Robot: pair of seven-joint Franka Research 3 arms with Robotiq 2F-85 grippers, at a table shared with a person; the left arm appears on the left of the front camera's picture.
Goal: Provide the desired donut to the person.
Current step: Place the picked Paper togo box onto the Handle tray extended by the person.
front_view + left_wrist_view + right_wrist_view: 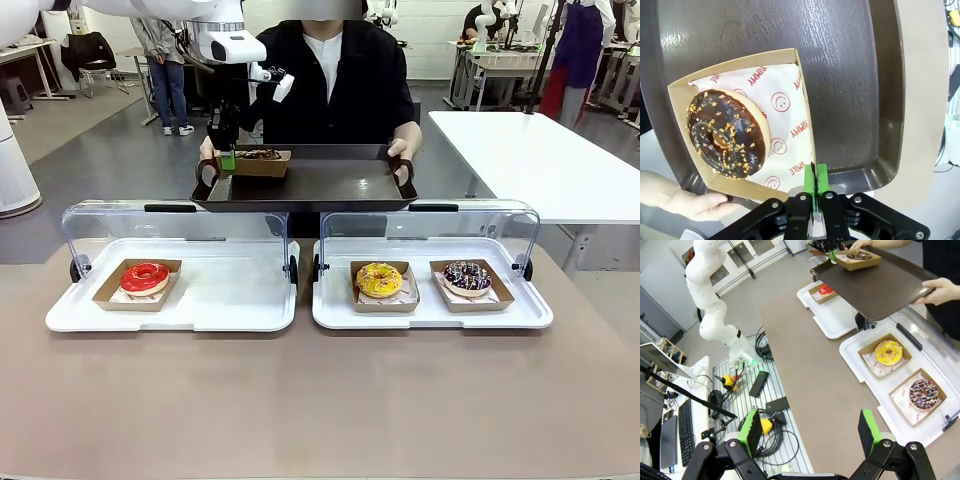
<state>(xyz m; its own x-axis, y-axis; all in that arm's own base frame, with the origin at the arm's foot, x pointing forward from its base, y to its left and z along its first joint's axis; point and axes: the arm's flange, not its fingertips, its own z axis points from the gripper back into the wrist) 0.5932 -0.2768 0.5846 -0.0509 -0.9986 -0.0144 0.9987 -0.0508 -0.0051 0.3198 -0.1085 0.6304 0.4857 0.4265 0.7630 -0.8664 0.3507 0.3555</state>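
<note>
Green pads (821, 175) on my left claw (815, 184) are squeezed together on the near wall of a cardboard tray (735, 64), pinching that thin edge and nothing else. Inside the tray, on white paper printed with red smileys (785, 107), lies the chocolate donut (727, 134), its dark glaze dotted with nut crumbs. The cardboard tray sits in one corner of a dark brown serving tray (855, 75). The person (330, 80) holds this serving tray level by both handles at the far side of the table (320, 410). One of their hands (685, 197) grips the handle just beside the cardboard tray. My right claw (810, 432) hangs high over the table's near side with its fingers spread wide and nothing between them. Below the serving tray stand two white display trays with clear lids raised. The left display tray (230, 300) carries a red-glazed donut (145, 277). The right display tray (335, 312) carries a yellow donut (380, 280) beside a dark donut with coloured sprinkles (467, 277), each in its own cardboard tray.
</note>
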